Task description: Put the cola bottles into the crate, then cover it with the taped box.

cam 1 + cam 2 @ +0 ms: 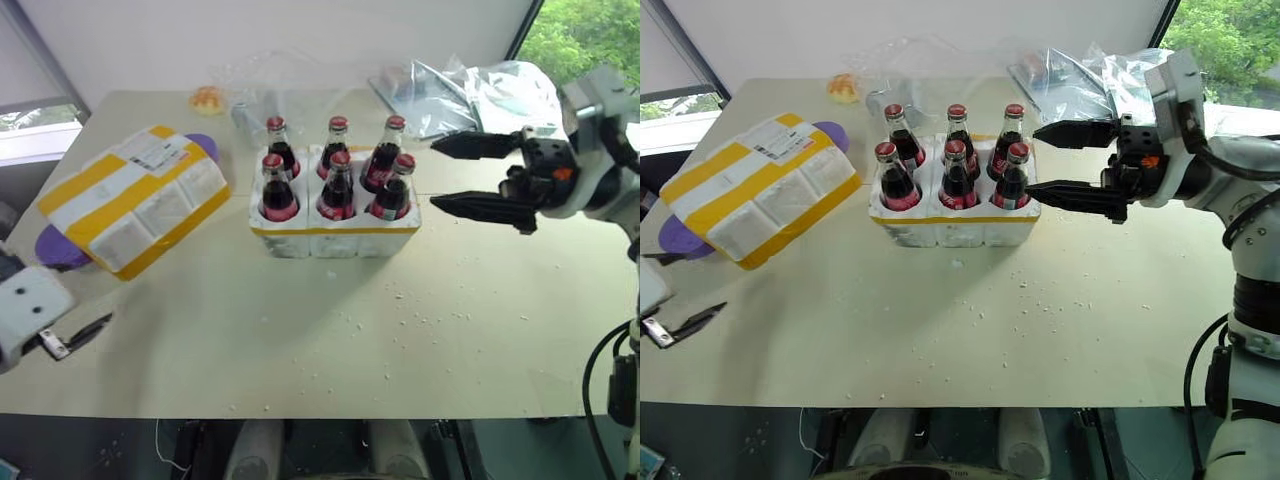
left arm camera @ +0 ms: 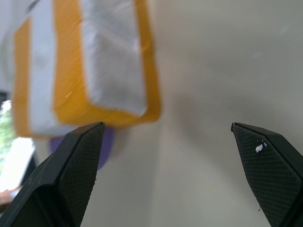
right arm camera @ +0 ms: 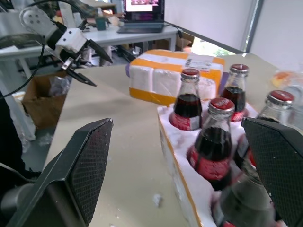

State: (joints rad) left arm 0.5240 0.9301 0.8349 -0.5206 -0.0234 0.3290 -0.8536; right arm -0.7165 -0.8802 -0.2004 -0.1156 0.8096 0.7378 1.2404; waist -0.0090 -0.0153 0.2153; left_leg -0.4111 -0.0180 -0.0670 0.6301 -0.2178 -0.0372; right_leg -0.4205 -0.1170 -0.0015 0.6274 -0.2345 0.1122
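Note:
Several cola bottles with red caps and red labels stand upright in the wells of the crate, a low white foam tray with a yellow band, at mid-table. The taped box, white foam with broad yellow bands and a shipping label, lies tilted at the left. My right gripper is open just right of the crate, pointing left at bottle height with nothing between its fingers. Near the table's front left corner, my left gripper is open and empty, short of the box's near corner.
A flat purple object lies under the taped box. Clear plastic bags and a small orange item sit along the back. Foam crumbs dot the tabletop in front of the crate.

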